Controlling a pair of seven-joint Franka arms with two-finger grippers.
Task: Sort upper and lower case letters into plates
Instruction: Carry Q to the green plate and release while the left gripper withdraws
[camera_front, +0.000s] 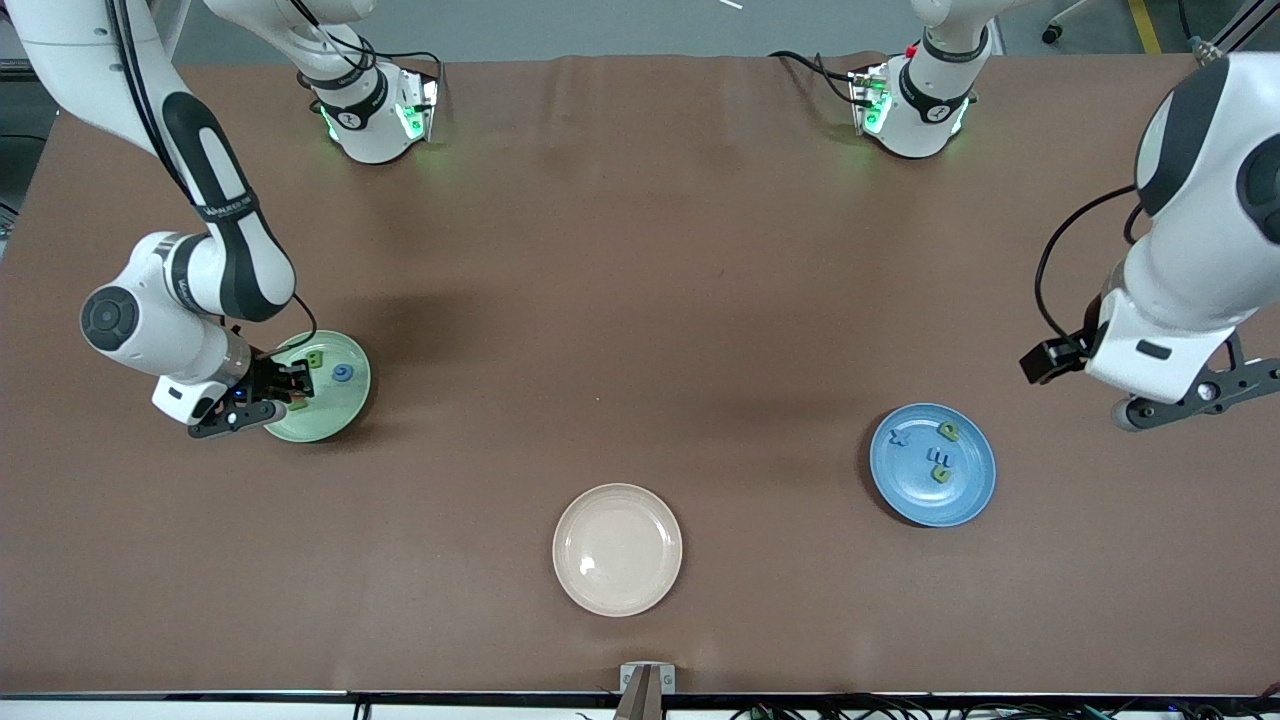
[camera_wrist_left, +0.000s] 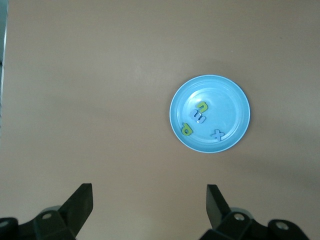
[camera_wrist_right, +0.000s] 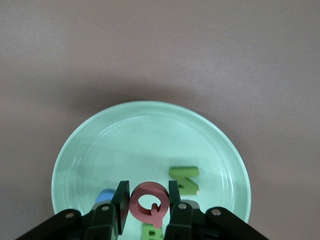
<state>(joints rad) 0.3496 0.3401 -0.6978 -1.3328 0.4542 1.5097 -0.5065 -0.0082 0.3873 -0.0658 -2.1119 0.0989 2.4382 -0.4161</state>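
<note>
The light green plate (camera_front: 345, 400) lies toward the right arm's end of the table. My right gripper (camera_front: 296, 386) is low over it, shut on a red letter Q (camera_wrist_right: 148, 202). In the right wrist view the green plate (camera_wrist_right: 150, 120) also holds a green Z (camera_wrist_right: 185, 179), a green B (camera_wrist_right: 151, 232) and a blue letter (camera_wrist_right: 104, 196). The blue plate (camera_front: 970, 485) lies toward the left arm's end and holds several small green and blue letters (camera_wrist_left: 200, 113). My left gripper (camera_front: 1200, 393) is open and empty, up over bare table beside the blue plate (camera_wrist_left: 230, 95).
A cream-beige plate (camera_front: 617, 590) with nothing in it lies near the table's front edge, between the two other plates. The brown tabletop (camera_front: 640, 300) shows no loose letters. The two arm bases stand along the table's back edge.
</note>
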